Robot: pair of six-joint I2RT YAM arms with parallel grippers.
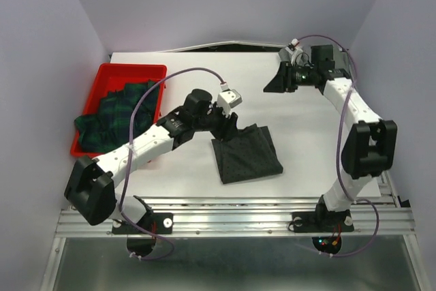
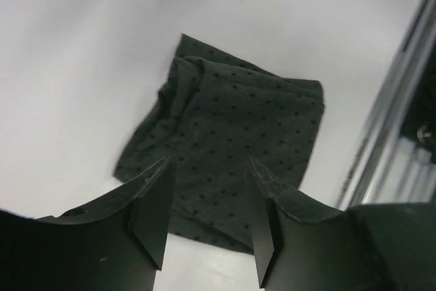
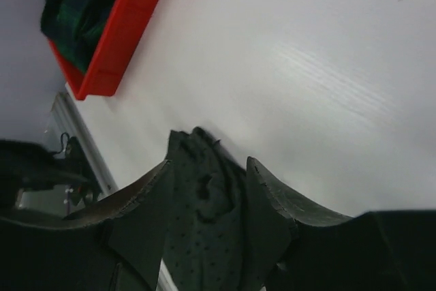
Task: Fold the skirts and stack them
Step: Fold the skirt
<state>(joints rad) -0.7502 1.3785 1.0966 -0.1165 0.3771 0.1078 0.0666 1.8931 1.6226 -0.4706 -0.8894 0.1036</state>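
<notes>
three skirts showing, nothing gripped
top: one dotted skirt [image 1: 246,155] folded on the desk [image 1: 306,134], one plaid skirt [image 1: 116,117] in the red tray [image 1: 129,69], one grey skirt partly hidden behind the right tool. left wrist: left tool [image 2: 208,168] spread above the dotted one. right wrist: right tool [image 3: 208,165] spread too.

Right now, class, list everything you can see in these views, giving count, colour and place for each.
flat table: one, white, under everything
rectangular plastic tray: one, red, table's left edge
pleated plaid skirt: one, dark green-navy, bunched in the tray
dotted cloth skirt: one, dark charcoal, folded on the table's near middle
cloth skirt: one, grey, partly hidden behind the right gripper
left gripper: one, black, open, over the dotted skirt
right gripper: one, black, open, raised at the table's far right
</notes>
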